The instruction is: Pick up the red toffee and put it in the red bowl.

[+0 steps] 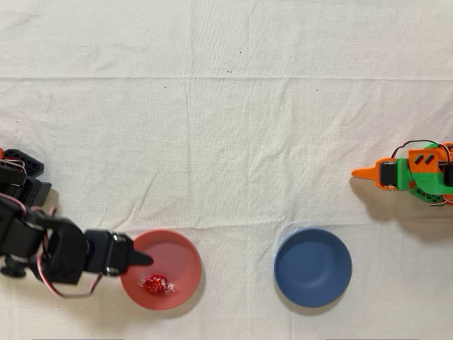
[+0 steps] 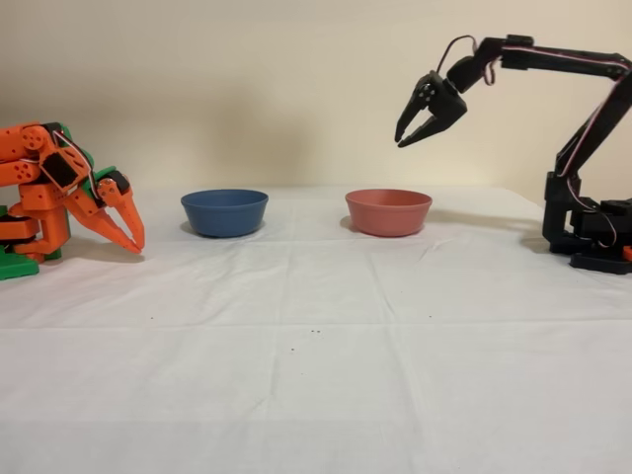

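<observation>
- Gripper [image 2: 416, 133] hangs above the red bowl [image 2: 388, 211], jaws shut and empty, apparently because its load is delivered.
- Toffee [image 1: 156, 284] lies inside that bowl.
- Blue bowl [image 1: 313, 267] sits well apart.

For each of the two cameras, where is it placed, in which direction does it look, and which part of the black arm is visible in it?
Overhead view: sits above the table, looks straight down at the white cloth; the black arm enters from the left edge, its gripper at the red bowl's rim.
Fixed view: stands at table height, looks sideways toward the wall; the whole black arm stands at right, gripper shut above the red bowl.
Shared: both bowls, including the blue bowl, and the idle orange arm. The red toffee lies in the red bowl.
</observation>
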You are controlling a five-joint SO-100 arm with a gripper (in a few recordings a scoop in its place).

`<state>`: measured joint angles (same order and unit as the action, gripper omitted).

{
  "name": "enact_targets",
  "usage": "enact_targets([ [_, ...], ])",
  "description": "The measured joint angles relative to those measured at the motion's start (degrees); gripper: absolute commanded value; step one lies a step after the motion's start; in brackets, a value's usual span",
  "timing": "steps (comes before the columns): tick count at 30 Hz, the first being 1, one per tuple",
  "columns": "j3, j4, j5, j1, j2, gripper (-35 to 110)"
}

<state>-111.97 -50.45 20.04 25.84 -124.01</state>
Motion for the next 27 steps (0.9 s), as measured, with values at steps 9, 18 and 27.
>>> enact_targets([
  [9,-20.65,8.35,-6.86,-8.88,-18.54,1],
  [18,-42.80,10.11,-12.13,-13.62,-42.01,1],
  [27,-55.55,10.02,-18.90,-13.71,-53.09,1],
])
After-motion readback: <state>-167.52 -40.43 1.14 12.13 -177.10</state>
